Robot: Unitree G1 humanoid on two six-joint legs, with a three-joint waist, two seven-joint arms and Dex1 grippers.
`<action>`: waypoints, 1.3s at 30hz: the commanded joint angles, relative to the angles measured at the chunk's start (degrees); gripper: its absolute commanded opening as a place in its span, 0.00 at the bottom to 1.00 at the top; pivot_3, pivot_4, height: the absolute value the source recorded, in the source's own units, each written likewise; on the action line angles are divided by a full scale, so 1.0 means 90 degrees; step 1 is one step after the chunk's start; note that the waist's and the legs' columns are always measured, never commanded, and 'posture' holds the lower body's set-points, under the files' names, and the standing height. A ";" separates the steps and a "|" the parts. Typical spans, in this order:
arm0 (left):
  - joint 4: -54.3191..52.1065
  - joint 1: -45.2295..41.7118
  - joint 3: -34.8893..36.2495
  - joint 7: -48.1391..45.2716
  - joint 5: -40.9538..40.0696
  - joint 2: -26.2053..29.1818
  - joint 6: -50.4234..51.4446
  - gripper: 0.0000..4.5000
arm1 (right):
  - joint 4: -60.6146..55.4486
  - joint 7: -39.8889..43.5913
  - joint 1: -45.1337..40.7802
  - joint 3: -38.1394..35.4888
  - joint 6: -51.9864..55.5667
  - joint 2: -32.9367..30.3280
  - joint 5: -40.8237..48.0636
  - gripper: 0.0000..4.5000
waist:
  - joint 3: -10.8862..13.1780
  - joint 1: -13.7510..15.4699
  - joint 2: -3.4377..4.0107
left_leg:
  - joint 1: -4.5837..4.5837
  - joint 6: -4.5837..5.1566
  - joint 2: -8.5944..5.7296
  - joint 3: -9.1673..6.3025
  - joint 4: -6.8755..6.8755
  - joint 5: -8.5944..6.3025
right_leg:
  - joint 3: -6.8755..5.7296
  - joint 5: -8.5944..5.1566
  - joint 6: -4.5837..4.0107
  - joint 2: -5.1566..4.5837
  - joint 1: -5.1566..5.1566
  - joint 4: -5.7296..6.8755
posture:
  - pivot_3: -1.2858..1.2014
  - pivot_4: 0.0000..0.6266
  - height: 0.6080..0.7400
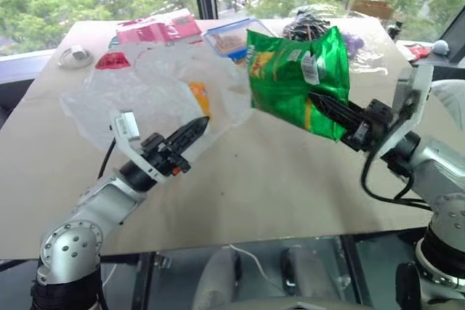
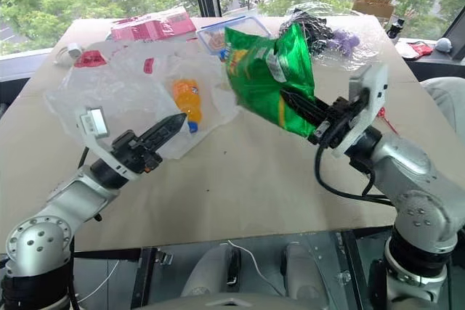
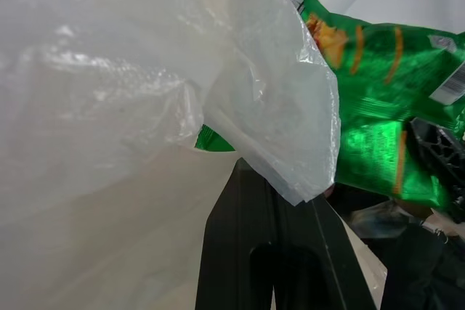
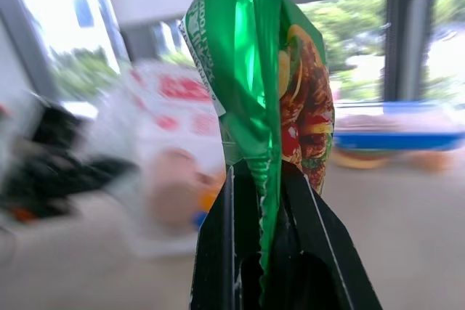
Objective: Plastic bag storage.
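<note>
Your left tool (image 1: 190,133) is clamped on the near edge of the plastic bag (image 1: 145,96), which lies spread on the surface (image 1: 276,186) with an orange bottle (image 2: 185,101) inside; that pinch looks meant to lift the mouth open. Right of the bag, your right tool (image 1: 323,110) grips the green snack packet (image 1: 294,81) by its edge, raised clear above the surface, probably ready to go in.

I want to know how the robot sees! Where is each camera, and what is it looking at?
Head cameras, left and right eye: look down over both arms at the table, the plastic bag and the green snack packet.
Left wrist camera: looks along the left gripper, shut on the bag's edge.
Right wrist camera: looks along the right gripper, shut on the packet.
Every view shows the packet.
</note>
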 commanded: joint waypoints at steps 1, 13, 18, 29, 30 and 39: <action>-0.0181 0.0110 0.0218 -0.0195 -0.0325 0.0136 0.0031 0.00 | 0.0314 -0.1100 0.0154 0.0113 -0.0004 -0.0076 0.1974 0.01 | 0.0000 -0.0001 0.0000 | -0.0002 0.0000 -0.0003 0.0002 0.0000 0.0000 | 0.0000 0.0000 0.0000 -0.0003 0.0000 -0.0002 | 0.52 0.24 1.00; -0.0495 0.0814 0.0611 -0.0782 -0.0695 0.0559 0.0103 0.00 | 0.2422 -0.1877 -0.0350 0.1738 -0.0680 0.0556 0.3309 0.01 | -0.0001 -0.0044 0.0000 | -0.0005 0.0003 -0.0008 0.0003 -0.0001 0.0000 | 0.0006 -0.0001 0.0002 0.0001 -0.0008 -0.0001 | 0.52 0.24 1.00; -0.0817 0.1194 0.0655 -0.0887 -0.0627 0.0597 0.0019 0.00 | 0.3903 -0.1388 -0.1258 0.2037 -0.0801 0.1472 0.2913 0.01 | 0.0003 -0.0038 0.0006 | -0.0008 0.0003 -0.0004 0.0003 -0.0001 0.0000 | 0.0007 0.0000 0.0002 0.0005 -0.0011 -0.0001 | 0.52 0.24 1.00; -0.1271 0.1552 0.0515 -0.0792 -0.0583 0.0436 -0.0290 0.00 | 0.7270 -0.0186 -0.3257 0.2839 -0.1328 0.3213 0.0117 0.01 | 0.0002 -0.0038 0.0007 | -0.0011 0.0002 -0.0004 0.0001 -0.0001 0.0000 | 0.0001 0.0001 0.0000 0.0005 -0.0017 -0.0001 | 0.52 0.24 1.00; -0.1293 0.1544 0.0494 -0.0753 -0.0589 0.0422 -0.0311 0.00 | 0.7592 -0.0079 -0.3451 0.2831 -0.1464 0.3354 -0.0112 0.01 | 0.0002 -0.0015 0.0007 | -0.0010 0.0002 -0.0004 0.0000 -0.0002 0.0000 | 0.0000 0.0001 0.0000 0.0005 -0.0016 -0.0001 | 0.52 0.24 1.00; -0.1506 0.1247 0.0179 -0.0130 -0.0597 0.0345 -0.0471 0.00 | 0.9529 0.0810 -0.4457 0.3337 -0.2469 0.3726 -0.2347 0.30 | 0.0002 -0.0045 0.0008 | -0.0016 0.0001 -0.0014 -0.0002 -0.0008 0.0000 | -0.0001 0.0002 -0.0001 -0.0002 -0.0021 -0.0002 | 0.52 0.24 1.00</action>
